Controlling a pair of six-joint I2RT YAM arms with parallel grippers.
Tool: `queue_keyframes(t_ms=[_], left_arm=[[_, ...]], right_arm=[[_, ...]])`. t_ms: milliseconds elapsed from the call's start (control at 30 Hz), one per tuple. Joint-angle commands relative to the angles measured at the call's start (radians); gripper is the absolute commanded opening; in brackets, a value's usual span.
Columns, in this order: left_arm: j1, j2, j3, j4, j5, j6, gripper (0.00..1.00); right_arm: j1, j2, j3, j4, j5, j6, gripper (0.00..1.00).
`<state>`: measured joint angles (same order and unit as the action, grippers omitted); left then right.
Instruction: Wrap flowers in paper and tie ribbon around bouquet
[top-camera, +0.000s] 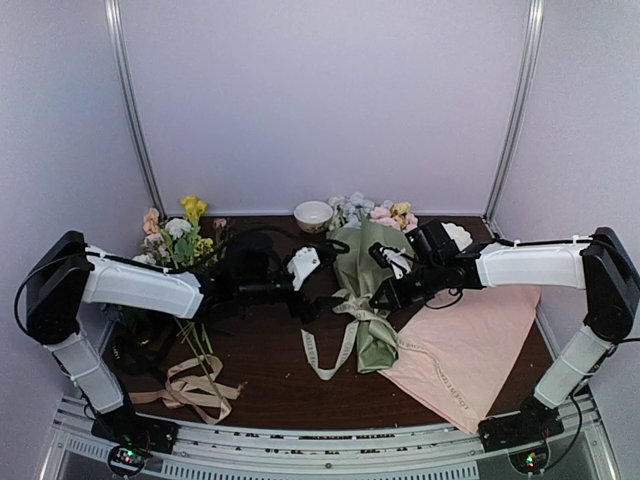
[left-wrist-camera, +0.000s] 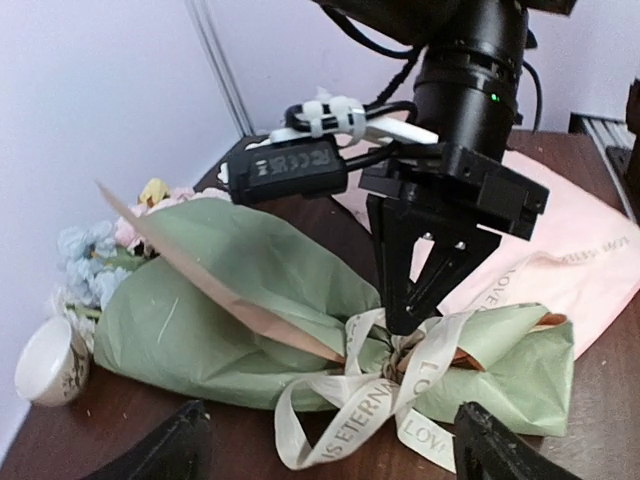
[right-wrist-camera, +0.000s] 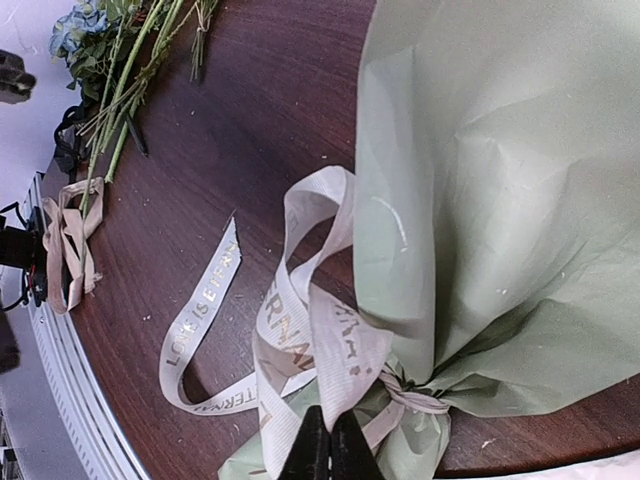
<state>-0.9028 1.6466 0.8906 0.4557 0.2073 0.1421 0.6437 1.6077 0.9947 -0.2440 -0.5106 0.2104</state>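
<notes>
Right claw (right-wrist-camera: 320, 452) pinches the ribbon (right-wrist-camera: 300, 335) at the bouquet (right-wrist-camera: 490, 200)'s tied waist.

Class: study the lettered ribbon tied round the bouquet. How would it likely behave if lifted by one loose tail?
Probably floppy: the ribbon lies in loose loops and curled tails on the table. Likely light: it looks thin and flat. Pulling a tail might drag the bouquet, since it's cinched around it.
</notes>
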Motion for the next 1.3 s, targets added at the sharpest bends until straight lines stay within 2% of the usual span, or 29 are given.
queue_keyframes(t_ms=[0, 67, 133, 200, 300, 467, 600, 733, 800, 900, 1000, 1167, 1267], left_arm=[[0.021, 0.14, 0.165, -0.147, 0.133, 0.321, 0.87], [0.021, 0.201, 0.262, -0.238, 0.181, 0.367, 0.87], [0.022, 0.246, 0.317, -0.256, 0.169, 0.379, 0.85], [0.024, 0.276, 0.346, -0.262, 0.172, 0.402, 0.81], [0.031, 0.312, 0.396, -0.36, 0.257, 0.426, 0.76], [0.033, 0.334, 0.421, -0.404, 0.356, 0.438, 0.76], [0.033, 0.384, 0.472, -0.413, 0.308, 0.429, 0.74], [0.033, 0.413, 0.489, -0.363, 0.187, 0.397, 0.58], [0.033, 0.421, 0.495, -0.356, 0.144, 0.396, 0.56], [0.033, 0.429, 0.502, -0.353, 0.166, 0.398, 0.55], [0.033, 0.439, 0.506, -0.317, 0.154, 0.367, 0.48], [0.033, 0.466, 0.533, -0.312, 0.168, 0.334, 0.46], [0.033, 0.472, 0.535, -0.3, 0.199, 0.317, 0.36]], right_arm=[[-0.002, -0.036, 0.004, 0.027, -0.039, 0.021, 0.0], [-0.004, -0.031, -0.007, 0.051, -0.055, 0.038, 0.0], [-0.007, -0.027, -0.014, 0.067, -0.063, 0.053, 0.0], [-0.011, -0.025, -0.019, 0.086, -0.069, 0.068, 0.0], [-0.013, -0.033, -0.026, 0.103, -0.076, 0.083, 0.0], [-0.017, -0.032, -0.034, 0.108, -0.074, 0.088, 0.0], [-0.018, -0.021, -0.037, 0.116, -0.081, 0.095, 0.0], [-0.018, -0.025, -0.04, 0.119, -0.08, 0.097, 0.0], [-0.019, -0.028, -0.042, 0.116, -0.081, 0.095, 0.0], [-0.019, -0.032, -0.044, 0.113, -0.087, 0.096, 0.0], [-0.019, -0.032, -0.046, 0.114, -0.093, 0.098, 0.0], [-0.019, -0.034, -0.05, 0.121, -0.109, 0.105, 0.0], [-0.019, -0.039, -0.051, 0.123, -0.108, 0.107, 0.0]])
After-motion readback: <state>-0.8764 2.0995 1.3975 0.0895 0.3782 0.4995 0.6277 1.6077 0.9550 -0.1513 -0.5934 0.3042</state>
